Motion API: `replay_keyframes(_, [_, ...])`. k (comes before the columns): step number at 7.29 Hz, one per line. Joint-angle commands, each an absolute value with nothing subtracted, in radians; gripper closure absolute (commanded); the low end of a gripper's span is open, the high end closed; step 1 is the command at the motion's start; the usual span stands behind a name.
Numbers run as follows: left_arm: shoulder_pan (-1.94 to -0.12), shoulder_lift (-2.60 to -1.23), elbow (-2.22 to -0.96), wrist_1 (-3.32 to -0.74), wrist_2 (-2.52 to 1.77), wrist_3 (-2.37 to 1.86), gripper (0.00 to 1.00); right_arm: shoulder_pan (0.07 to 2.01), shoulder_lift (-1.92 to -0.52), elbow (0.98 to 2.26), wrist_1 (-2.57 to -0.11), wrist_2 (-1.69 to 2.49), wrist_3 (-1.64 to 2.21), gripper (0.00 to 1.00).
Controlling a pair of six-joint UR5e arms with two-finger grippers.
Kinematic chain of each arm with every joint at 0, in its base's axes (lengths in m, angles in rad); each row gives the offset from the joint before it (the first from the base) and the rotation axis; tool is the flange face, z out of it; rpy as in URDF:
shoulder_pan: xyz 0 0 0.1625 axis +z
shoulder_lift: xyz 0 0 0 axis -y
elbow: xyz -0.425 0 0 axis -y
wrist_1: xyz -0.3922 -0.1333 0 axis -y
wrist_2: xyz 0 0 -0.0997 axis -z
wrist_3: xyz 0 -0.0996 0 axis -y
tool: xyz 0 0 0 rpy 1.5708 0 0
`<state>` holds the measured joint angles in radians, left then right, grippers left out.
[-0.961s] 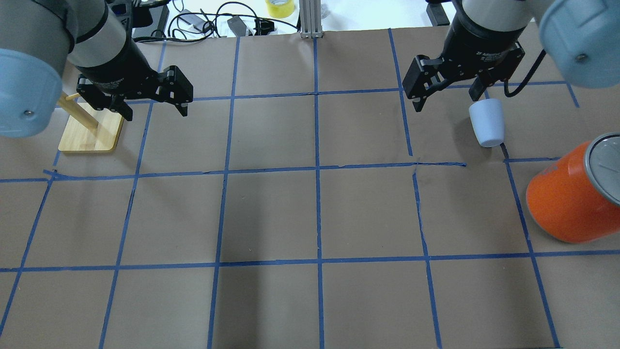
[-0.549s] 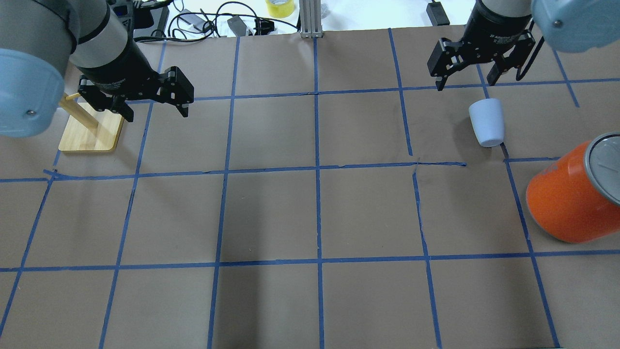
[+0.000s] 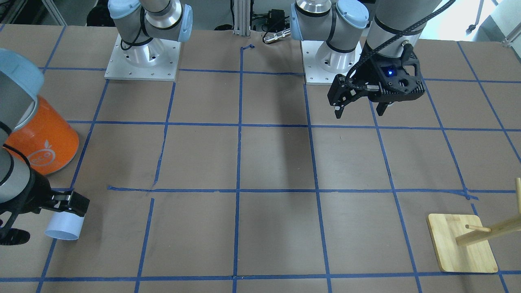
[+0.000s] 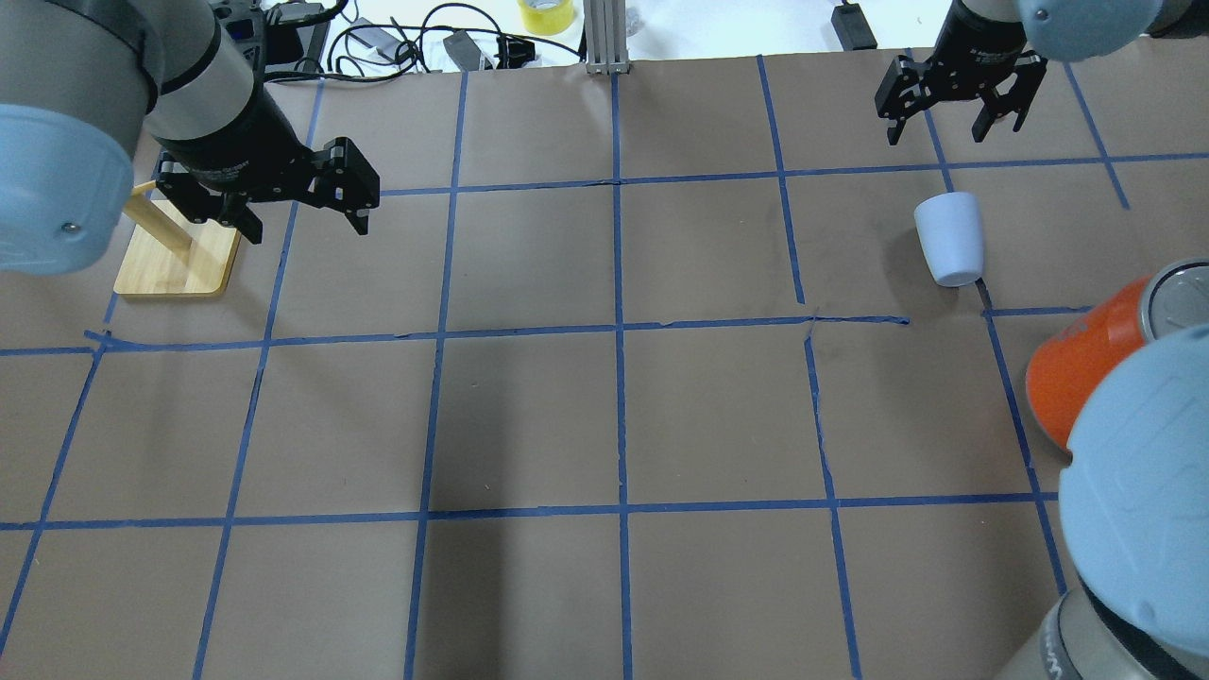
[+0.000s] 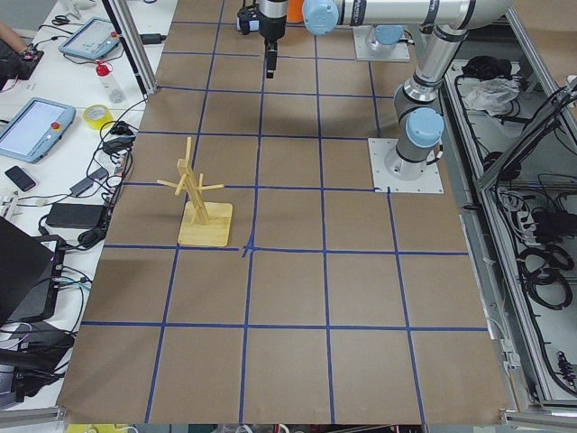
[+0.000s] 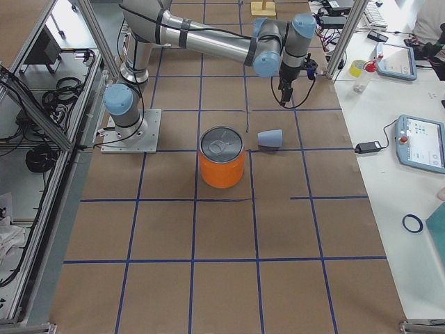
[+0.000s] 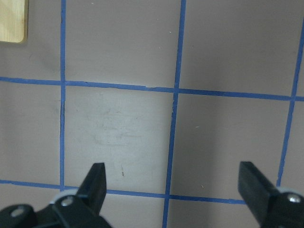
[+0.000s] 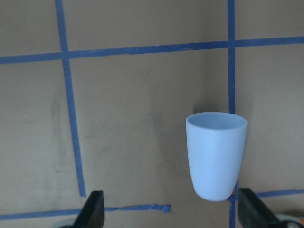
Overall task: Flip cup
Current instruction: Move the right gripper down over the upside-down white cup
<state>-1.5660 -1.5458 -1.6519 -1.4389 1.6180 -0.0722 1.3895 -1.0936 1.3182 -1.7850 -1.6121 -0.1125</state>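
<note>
Cup [image 4: 949,241] lies tipped on its side on the brown paper, mouth toward the far edge, at about two o'clock from the table's middle in my overhead view, with the orange can [image 4: 1077,378] near it at four o'clock. My right gripper [image 4: 935,140] hangs past the cup at twelve o'clock, jaws spread wide, holding nothing and not touching it. My left gripper [image 4: 308,227] hovers at ten o'clock beside the wooden stand [image 4: 179,260], likewise wide open and empty.
</note>
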Motion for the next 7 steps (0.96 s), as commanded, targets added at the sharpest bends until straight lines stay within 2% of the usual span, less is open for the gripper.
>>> replay_keyframes(1, [-1.563,-1.558,-1.704,-1.425,1.612,-0.081,0.00,1.356,-1.007,1.344,-1.867,-1.615,-0.112,0.02])
replay_keyframes(3, [-1.566,-1.552,-1.709,-1.335,1.623,-0.072,0.00,1.325,-1.003,1.434,-1.965,-1.676,-0.114,0.02])
replay_keyframes(7, [-1.569,-1.496,-1.632,-1.483,1.618,-0.064,0.00,1.321,-0.977,1.502,-2.045,-1.674,-0.118,0.02])
